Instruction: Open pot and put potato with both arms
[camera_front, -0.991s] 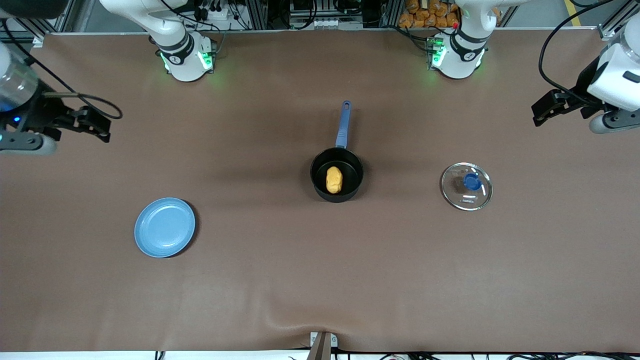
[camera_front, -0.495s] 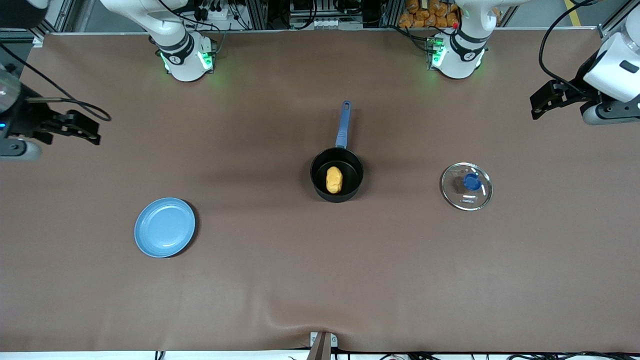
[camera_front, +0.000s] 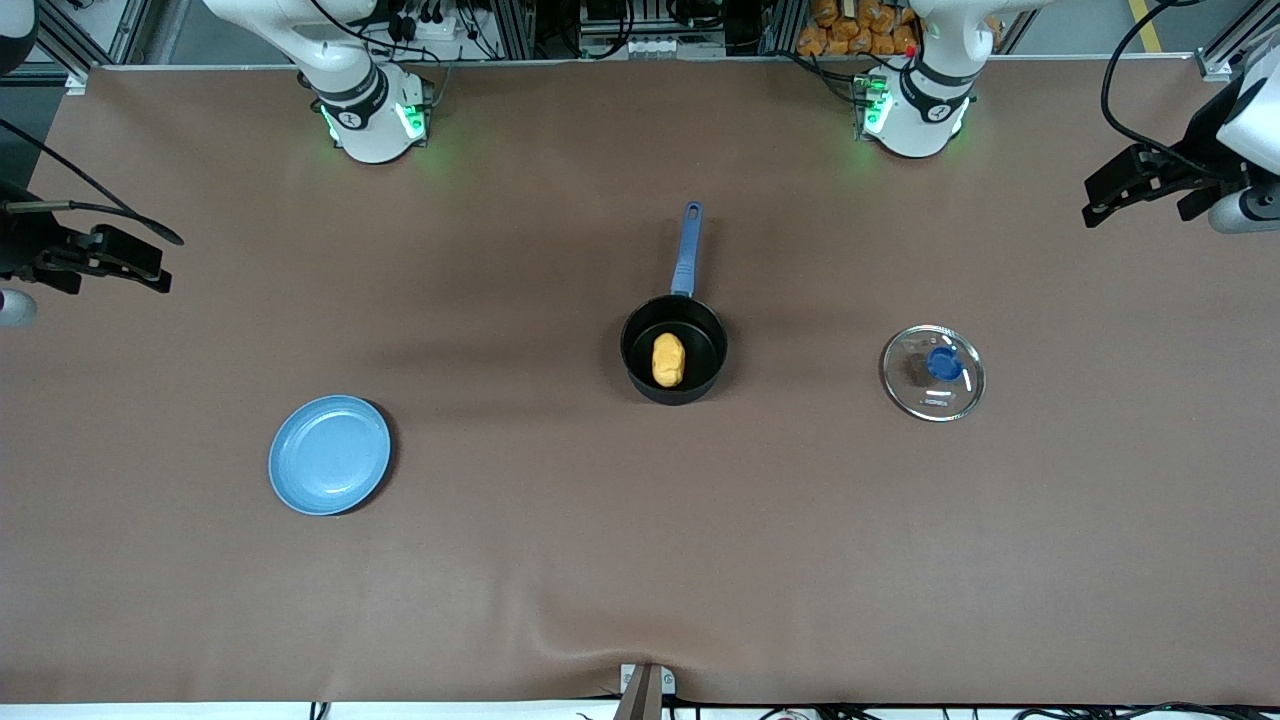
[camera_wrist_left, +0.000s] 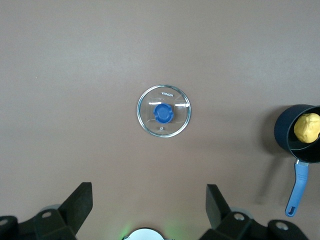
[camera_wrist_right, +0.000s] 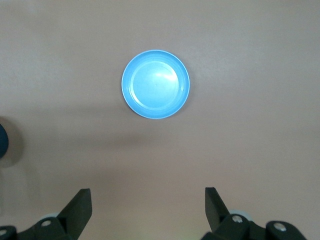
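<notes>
The black pot (camera_front: 674, 350) with its long blue handle stands open mid-table. The yellow-orange potato (camera_front: 668, 359) lies inside it; both also show in the left wrist view, the pot (camera_wrist_left: 298, 141) and the potato (camera_wrist_left: 306, 127). The clear glass lid (camera_front: 933, 372) with a blue knob lies flat on the table toward the left arm's end and shows in the left wrist view (camera_wrist_left: 164, 111). My left gripper (camera_front: 1108, 196) is open and empty, high over the table's left-arm end. My right gripper (camera_front: 140, 268) is open and empty, high over the right-arm end.
A flat light-blue plate (camera_front: 329, 455) lies toward the right arm's end, nearer the front camera than the pot; it shows in the right wrist view (camera_wrist_right: 155, 84). The brown mat (camera_front: 640, 560) covers the table. The arm bases (camera_front: 372, 115) stand along the back edge.
Both arms have drawn back toward their own ends of the table. Pot, potato, lid and plate have not moved.
</notes>
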